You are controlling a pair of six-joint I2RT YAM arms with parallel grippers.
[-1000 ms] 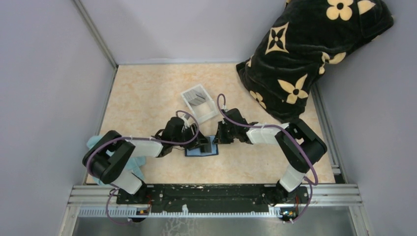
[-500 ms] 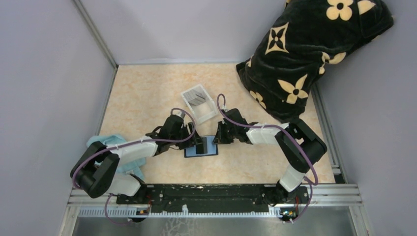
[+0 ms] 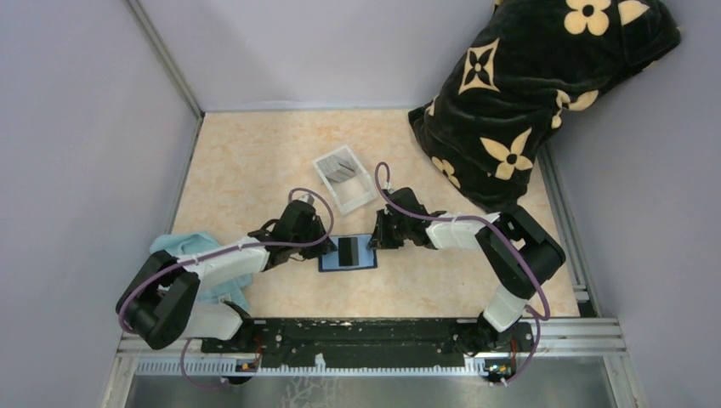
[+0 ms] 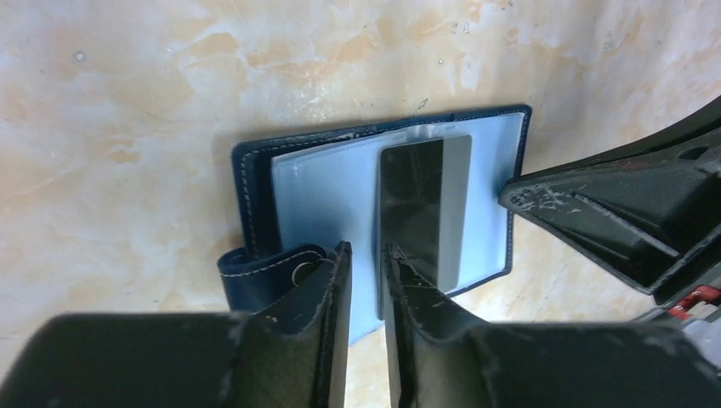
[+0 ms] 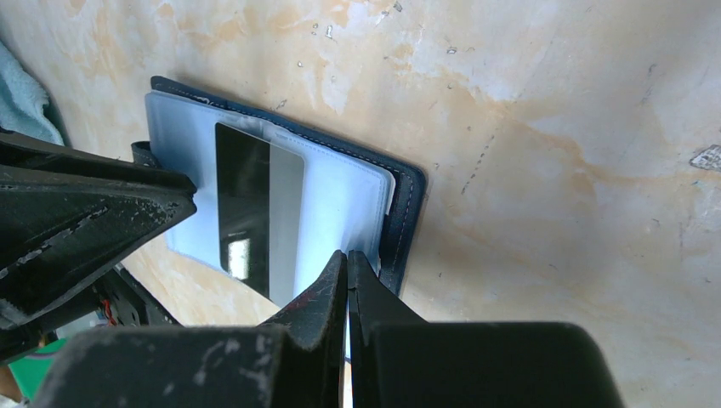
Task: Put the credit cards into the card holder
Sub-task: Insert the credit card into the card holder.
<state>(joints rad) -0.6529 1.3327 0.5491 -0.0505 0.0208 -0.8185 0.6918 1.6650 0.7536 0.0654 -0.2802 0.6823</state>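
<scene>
The navy card holder [image 3: 364, 260] lies open on the table, its light blue lining [image 4: 323, 187] facing up. One dark credit card [image 4: 423, 208] with a grey strip lies flat on that lining; the top view shows this card [image 3: 347, 250] too. Just left of it, my left gripper [image 4: 366, 252] hovers over the holder's near edge, jaws slightly apart with nothing between them. My right gripper [image 5: 347, 255] is shut, its tips resting on the lining by the holder's right edge [image 5: 400, 212]. More credit cards [image 3: 340, 167] sit in the white tray.
The white plastic tray [image 3: 361, 197] stands just behind the holder. A black pillow with cream flowers [image 3: 527, 93] fills the back right corner. A light blue cloth [image 3: 197, 246] lies under my left arm. Grey walls close in the table.
My left gripper drew back to the left from the dark card and nearly closed; the card now lies on the open holder. The right gripper stayed put and shut.
</scene>
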